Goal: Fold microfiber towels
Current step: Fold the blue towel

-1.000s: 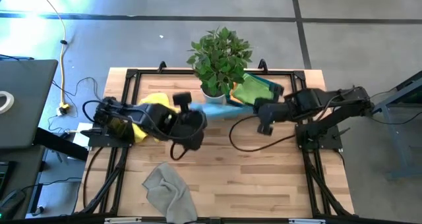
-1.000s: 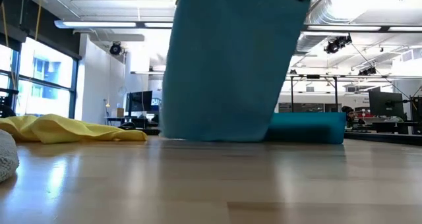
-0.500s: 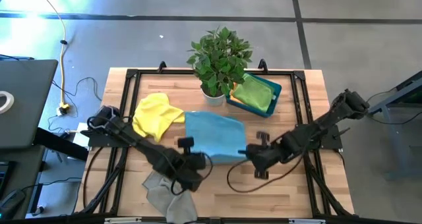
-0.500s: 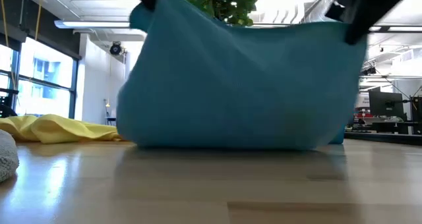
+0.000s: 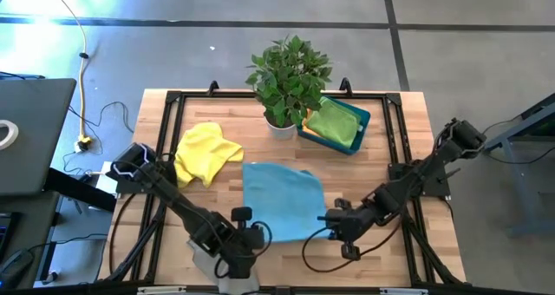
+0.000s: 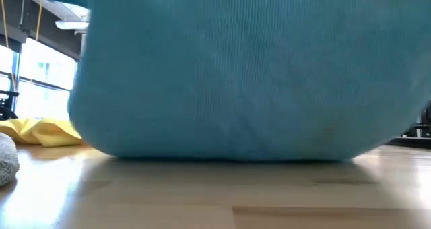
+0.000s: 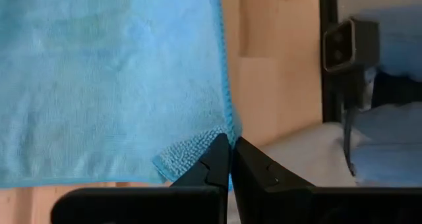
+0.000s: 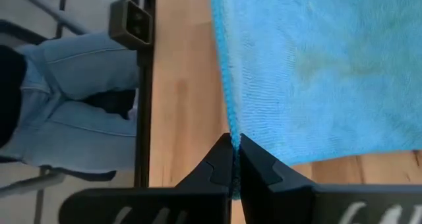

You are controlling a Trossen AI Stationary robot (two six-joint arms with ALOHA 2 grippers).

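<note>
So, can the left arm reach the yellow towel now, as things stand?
Probably not right away. The left pincer is shut on a corner of the blue towel, near the table's front edge, and the yellow towel lies farther back; it must let go first.

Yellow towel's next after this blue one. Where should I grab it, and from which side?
The yellow towel lies crumpled, apart from the blue towel that both tools now pinch. No clean corner shows; a lobe pokes toward the plant. Probably come straight down with the left tool, its nearer arm, pinch that lobe's edge, then shake it flat.
</note>
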